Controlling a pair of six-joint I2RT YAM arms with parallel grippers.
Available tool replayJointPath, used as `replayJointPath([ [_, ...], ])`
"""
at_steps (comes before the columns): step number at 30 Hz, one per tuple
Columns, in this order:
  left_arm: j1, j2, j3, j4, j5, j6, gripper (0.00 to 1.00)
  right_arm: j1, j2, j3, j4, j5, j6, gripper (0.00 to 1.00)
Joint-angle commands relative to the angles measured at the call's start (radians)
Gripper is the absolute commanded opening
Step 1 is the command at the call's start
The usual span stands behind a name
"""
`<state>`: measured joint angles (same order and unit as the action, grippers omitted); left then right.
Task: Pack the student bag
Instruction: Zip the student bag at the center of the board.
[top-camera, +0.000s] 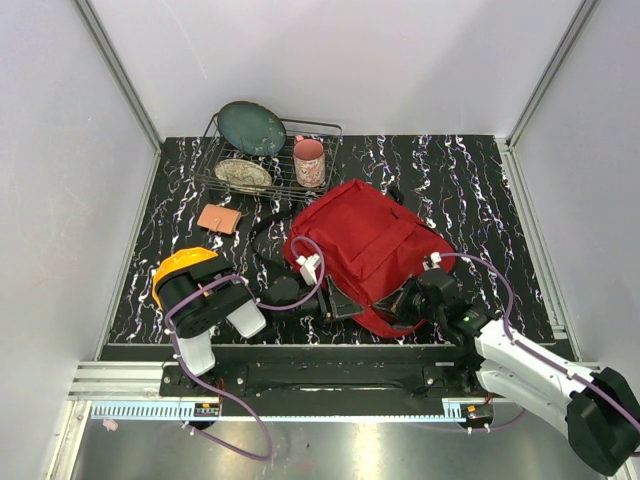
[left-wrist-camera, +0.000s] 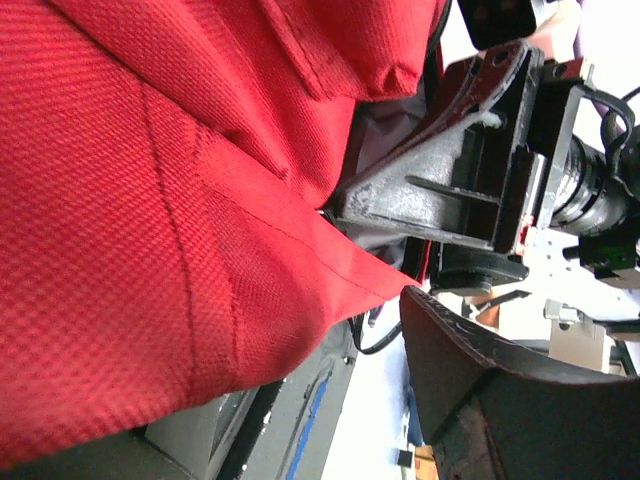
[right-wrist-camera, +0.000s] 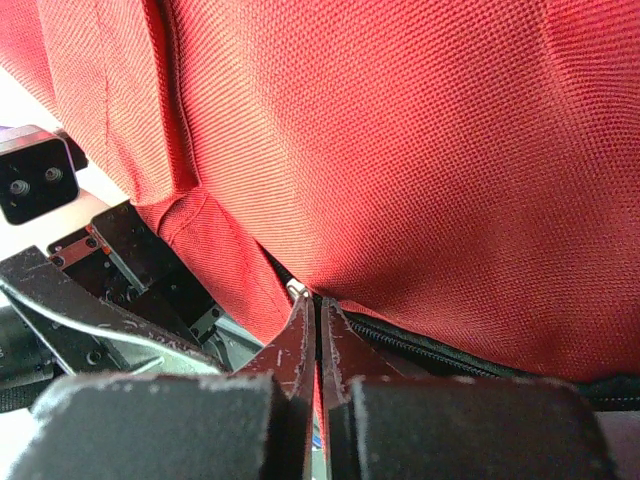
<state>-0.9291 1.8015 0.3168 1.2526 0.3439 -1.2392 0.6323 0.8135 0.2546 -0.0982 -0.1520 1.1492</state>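
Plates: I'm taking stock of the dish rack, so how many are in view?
2. A dark green plate stands tilted at the back left of the wire rack; a pale patterned plate lies flat in front of it. The red bag could hide others.

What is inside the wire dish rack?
A dark green round plate propped up, a pale patterned dish lying flat, and a pink mug. Behind the plate is hidden.

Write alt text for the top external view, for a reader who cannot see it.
A dark-red backpack lies on a black marbled table, with the left gripper and right gripper both at its near edge. At the far left, a wire dish rack holds a green plate and pink mug.
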Motion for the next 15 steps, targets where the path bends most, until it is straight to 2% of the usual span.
replayJointPath([
  [1, 0.013, -0.030, 0.001, 0.107, -0.091, 0.015, 0.70, 0.004, -0.019, 0.014, -0.001, -0.015, -0.017, 0.00],
  [8, 0.025, -0.050, 0.027, -0.028, -0.152, 0.027, 0.74, 0.004, -0.028, 0.018, -0.005, -0.038, -0.023, 0.00],
  [15, 0.055, -0.080, 0.119, -0.241, -0.175, 0.047, 0.72, 0.006, -0.057, 0.018, -0.026, -0.044, -0.025, 0.00],
])
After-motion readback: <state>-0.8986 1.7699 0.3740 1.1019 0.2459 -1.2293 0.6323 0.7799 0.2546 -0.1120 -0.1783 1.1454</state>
